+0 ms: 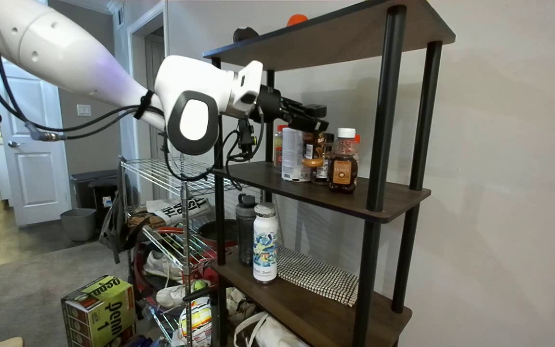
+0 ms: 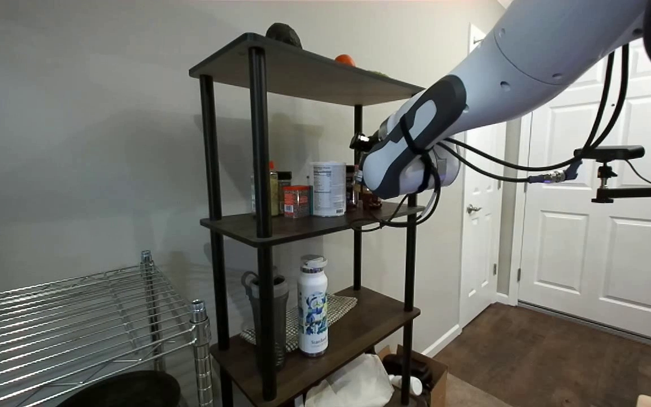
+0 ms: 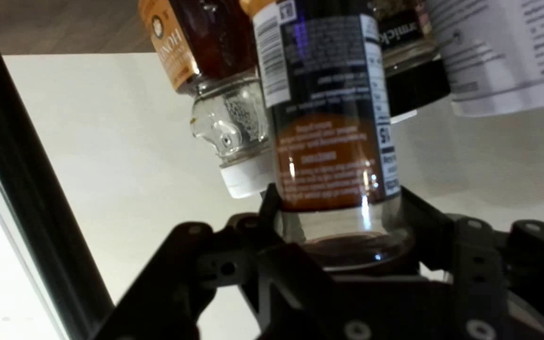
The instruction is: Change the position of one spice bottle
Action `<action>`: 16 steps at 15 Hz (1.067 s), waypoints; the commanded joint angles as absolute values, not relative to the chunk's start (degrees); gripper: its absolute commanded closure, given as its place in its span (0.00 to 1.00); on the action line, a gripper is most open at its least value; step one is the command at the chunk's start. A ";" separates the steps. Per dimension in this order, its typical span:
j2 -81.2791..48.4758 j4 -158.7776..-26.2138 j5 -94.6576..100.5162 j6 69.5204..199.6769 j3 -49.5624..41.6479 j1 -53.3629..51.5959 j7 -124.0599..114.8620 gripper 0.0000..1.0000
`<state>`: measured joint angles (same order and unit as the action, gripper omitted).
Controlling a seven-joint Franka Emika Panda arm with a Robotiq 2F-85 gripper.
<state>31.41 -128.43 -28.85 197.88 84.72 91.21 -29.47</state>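
In an exterior view, the small slim reddish-brown spice bottle [image 1: 313, 147] with a black-and-orange label hangs roughly upright just beneath the black gripper [image 1: 320, 119], its base seemingly above the dark-brown wooden shelf [image 1: 260, 173], presumably to clear its neighbours. In an exterior view, the white robot arm [image 2: 489, 102] hides most of the gripper; a white cylindrical canister [image 2: 329, 189] stands below it. In the wrist view, the gripper grasps the spice bottle by its clear shoulder, likely leaving the base free for setting down; a white-capped amber honey bottle [image 3: 217, 66] stands near the gripper.
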 commanded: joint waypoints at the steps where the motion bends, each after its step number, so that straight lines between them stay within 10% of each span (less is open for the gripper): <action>1: 31.70 -128.36 -29.78 197.88 83.43 90.10 -29.54 0.67; 15: 30.94 -133.75 -28.27 198.33 85.25 91.00 -28.87 0.67; 16: 30.97 -133.86 -28.35 198.32 85.41 91.06 -28.95 0.17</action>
<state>31.40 -133.57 -28.78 197.77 85.48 91.25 -29.46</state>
